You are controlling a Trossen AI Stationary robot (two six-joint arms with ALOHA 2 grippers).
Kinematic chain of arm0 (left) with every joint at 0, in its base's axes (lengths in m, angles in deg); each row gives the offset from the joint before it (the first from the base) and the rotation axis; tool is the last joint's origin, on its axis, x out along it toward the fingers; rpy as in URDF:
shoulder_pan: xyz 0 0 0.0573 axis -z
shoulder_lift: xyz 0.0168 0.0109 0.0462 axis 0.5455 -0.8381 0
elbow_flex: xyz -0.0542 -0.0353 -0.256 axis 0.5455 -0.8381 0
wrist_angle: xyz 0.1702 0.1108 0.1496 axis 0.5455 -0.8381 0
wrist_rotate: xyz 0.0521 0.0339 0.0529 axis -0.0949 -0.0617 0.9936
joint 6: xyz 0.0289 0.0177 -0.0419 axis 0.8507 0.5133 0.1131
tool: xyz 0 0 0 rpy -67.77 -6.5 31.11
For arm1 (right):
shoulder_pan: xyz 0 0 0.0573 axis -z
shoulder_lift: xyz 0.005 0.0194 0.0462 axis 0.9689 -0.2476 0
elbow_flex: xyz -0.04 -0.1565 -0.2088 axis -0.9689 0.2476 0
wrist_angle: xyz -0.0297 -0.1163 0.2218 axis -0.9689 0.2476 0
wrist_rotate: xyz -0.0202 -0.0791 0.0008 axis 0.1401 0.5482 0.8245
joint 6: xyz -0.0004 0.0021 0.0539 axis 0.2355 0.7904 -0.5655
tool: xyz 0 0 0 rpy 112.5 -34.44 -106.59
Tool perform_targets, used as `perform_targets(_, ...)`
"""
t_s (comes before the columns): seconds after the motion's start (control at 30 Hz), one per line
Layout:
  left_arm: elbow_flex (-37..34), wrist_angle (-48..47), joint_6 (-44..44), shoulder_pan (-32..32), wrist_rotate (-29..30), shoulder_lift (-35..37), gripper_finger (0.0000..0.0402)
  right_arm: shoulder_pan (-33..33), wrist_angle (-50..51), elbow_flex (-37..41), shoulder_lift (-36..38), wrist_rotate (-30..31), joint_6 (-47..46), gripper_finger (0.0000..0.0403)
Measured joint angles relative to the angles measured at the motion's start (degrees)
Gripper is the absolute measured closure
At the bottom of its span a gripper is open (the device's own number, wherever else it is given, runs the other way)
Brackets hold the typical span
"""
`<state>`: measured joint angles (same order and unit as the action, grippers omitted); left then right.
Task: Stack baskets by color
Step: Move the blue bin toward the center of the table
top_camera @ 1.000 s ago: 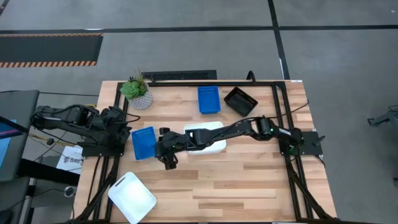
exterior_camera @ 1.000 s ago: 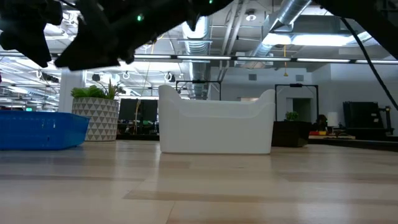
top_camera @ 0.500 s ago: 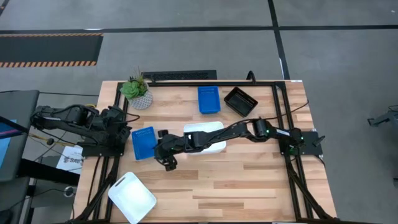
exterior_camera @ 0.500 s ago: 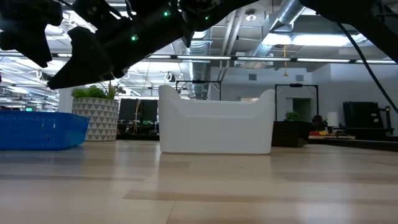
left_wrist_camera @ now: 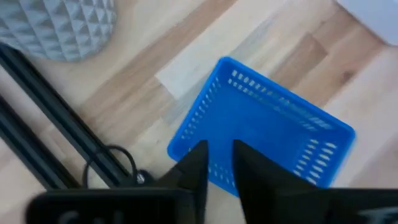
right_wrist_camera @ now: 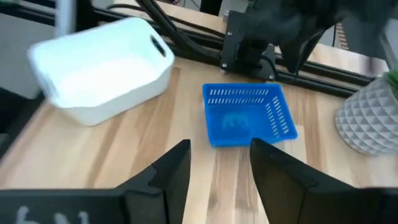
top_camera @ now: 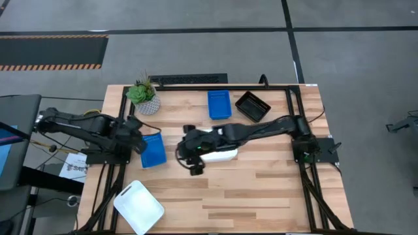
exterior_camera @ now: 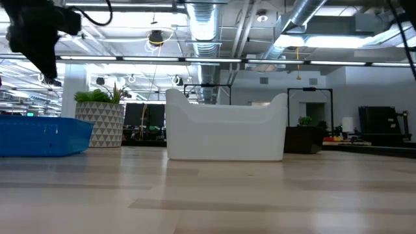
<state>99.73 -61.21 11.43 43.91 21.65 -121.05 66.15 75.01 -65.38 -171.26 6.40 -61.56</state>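
Note:
A blue basket (top_camera: 155,151) lies flat on the table's left part, and my left gripper (top_camera: 140,141) hangs over its left long wall (left_wrist_camera: 205,163), the fingers a narrow gap apart. A white basket (top_camera: 221,151) rests on its bottom at mid-table, partly under my right arm. My right gripper (top_camera: 194,163) hovers open beside that basket's left end, above the table, with nothing between its fingers (right_wrist_camera: 171,177). A second blue basket (top_camera: 219,104) and a black basket (top_camera: 253,106) stand at the back. Another white basket (top_camera: 138,206) lies at the near left corner. My left gripper comes from above, slanting down, with both fingertips well above the blue basket's left long wall. They do not touch the wall. The basket lies flat on the table.
A green plant in a white pot (top_camera: 144,96) stands at the back left, close behind the left blue basket. A black frame (top_camera: 196,81) runs along the table's far edge and sides. Bare wood lies in the near middle and right of the table.
My left gripper has moved toward the table's right, over the blue basket's left wall. My right gripper has risen and drawn back toward the right, from beside the blue basket to the white basket's left end. The baskets have stayed in place.

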Motion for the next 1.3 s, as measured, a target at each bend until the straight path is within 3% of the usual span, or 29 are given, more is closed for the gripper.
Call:
perform_targets(0.13,-0.01,2.14,1.71,0.00,1.20,-4.81,0.0395,-1.17,6.30,0.00,4.70,0.02,-3.68,0.0223)
perform_targets(0.43,-0.25,-1.54,-1.74,1.35,-7.52,-9.86,0.0401,-5.46,13.17,0.09,7.83,0.21,-7.25,0.0237)
perform_targets(0.6,-4.92,1.07,-5.95,2.88,-13.09,-9.86,0.0401,-7.03,15.38,0.09,7.34,2.94,-7.44,0.0244)
perform_targets(0.97,-5.37,1.22,-8.28,4.14,-13.04,-10.74,0.0401,-7.23,16.67,0.11,7.15,3.67,-7.78,0.0250)
perform_targets(1.3,-1.53,0.04,-3.00,4.18,-14.21,-22.24,0.0401,-7.28,17.45,0.11,7.15,3.63,-7.84,0.0253)
